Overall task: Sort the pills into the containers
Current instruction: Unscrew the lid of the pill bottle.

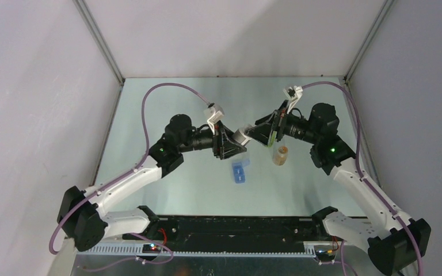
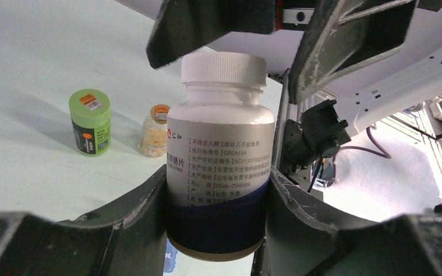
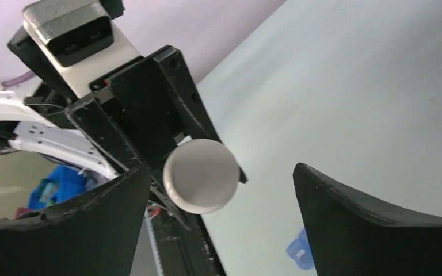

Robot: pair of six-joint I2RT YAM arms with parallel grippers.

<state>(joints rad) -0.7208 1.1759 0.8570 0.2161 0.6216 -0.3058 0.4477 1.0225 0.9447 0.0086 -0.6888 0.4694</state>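
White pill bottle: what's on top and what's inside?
A ribbed white plastic cap sits on the blue-banded white plastic pill bottle. Its opaque wall and label hide whatever is inside.

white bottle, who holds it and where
The left gripper holds the white bottle by its lower body; the right gripper stands open at its cap.

Centre lane is shut for me: left gripper (image 1: pixel 237 140) and right gripper (image 1: pixel 257 133) meet nose to nose mid-table, white bottle (image 2: pixel 220 167) between them. Beneath them, the blue pill box (image 1: pixel 240 171) and orange-pill jar (image 1: pixel 280 155) block a straight drop, with the green-capped bottle (image 2: pixel 90 122) beside the jar. I see bare table (image 1: pixel 167 103) along the far wall and both sides.
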